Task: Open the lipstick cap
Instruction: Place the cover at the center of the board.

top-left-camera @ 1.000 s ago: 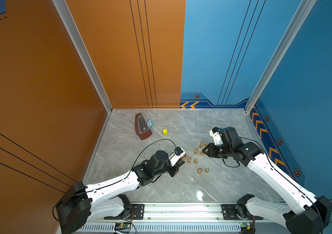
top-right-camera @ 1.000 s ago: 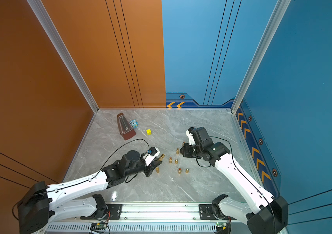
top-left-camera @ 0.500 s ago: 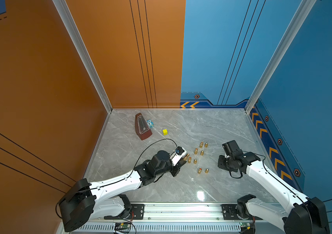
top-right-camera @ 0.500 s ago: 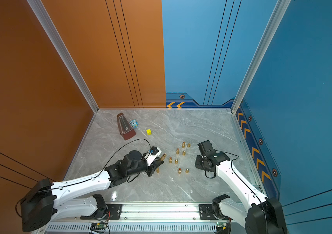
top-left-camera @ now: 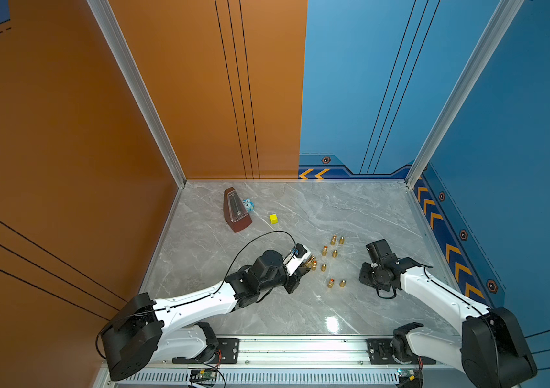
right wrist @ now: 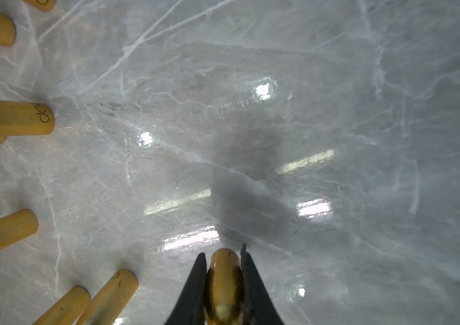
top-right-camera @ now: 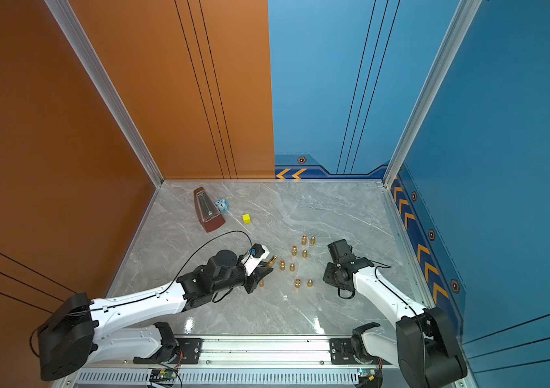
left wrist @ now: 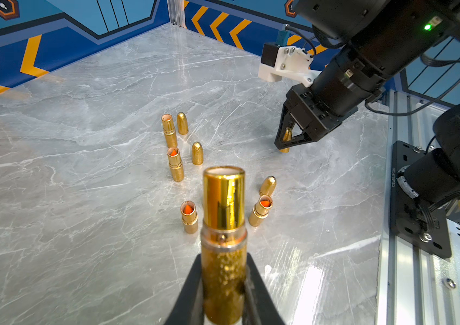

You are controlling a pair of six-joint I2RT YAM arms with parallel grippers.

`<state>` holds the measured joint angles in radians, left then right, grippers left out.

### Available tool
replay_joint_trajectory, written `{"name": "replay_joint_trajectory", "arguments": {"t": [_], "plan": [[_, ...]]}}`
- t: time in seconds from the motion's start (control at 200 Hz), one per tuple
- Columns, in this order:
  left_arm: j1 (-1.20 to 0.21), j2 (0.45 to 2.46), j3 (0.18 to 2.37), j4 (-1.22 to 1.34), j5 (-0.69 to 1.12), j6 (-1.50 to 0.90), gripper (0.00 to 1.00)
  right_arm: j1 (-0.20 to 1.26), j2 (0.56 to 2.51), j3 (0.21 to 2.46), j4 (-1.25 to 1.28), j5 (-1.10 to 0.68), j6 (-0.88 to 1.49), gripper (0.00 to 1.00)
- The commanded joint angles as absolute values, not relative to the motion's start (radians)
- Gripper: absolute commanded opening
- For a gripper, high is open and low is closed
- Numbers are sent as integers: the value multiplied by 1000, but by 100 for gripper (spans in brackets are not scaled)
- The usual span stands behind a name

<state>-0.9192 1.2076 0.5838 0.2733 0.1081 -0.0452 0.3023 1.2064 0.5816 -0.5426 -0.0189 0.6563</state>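
My left gripper (left wrist: 223,260) is shut on the glittery gold base of a lipstick (left wrist: 223,213). Its shiny inner tube stands bare, with no cap on it. In both top views this lipstick (top-left-camera: 310,260) (top-right-camera: 272,260) pokes out of the left gripper (top-left-camera: 303,268) (top-right-camera: 263,269) just left of the standing group. My right gripper (right wrist: 223,257) is shut on the gold bullet-shaped cap (right wrist: 224,277). In the left wrist view the right gripper (left wrist: 286,142) points down and holds the cap (left wrist: 287,135) with its lower end at the tabletop, to the right of the group.
Several gold lipsticks (top-left-camera: 333,239) with orange tips showing and loose caps (top-left-camera: 341,240) stand in pairs mid-table between the arms. A brown metronome (top-left-camera: 236,211), a blue die (top-left-camera: 248,204) and a yellow cube (top-left-camera: 273,218) lie at the back left. A rail (top-left-camera: 300,349) runs along the front edge.
The right arm has swung away from the group toward the front right and lowered, carrying the cap. The left gripper has stayed in place with the lipstick.
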Motion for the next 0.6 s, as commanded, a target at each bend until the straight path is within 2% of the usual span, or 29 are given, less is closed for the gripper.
{"name": "replay_joint_trajectory", "arguments": {"t": [0.0,0.591], "plan": [[-932,1212,601,289,100,-49,0,296,1235,564,-496,-22,677,21],[-934,1210,601,289,91,-44,0,342,1265,544,-500,30,688,24]]}}
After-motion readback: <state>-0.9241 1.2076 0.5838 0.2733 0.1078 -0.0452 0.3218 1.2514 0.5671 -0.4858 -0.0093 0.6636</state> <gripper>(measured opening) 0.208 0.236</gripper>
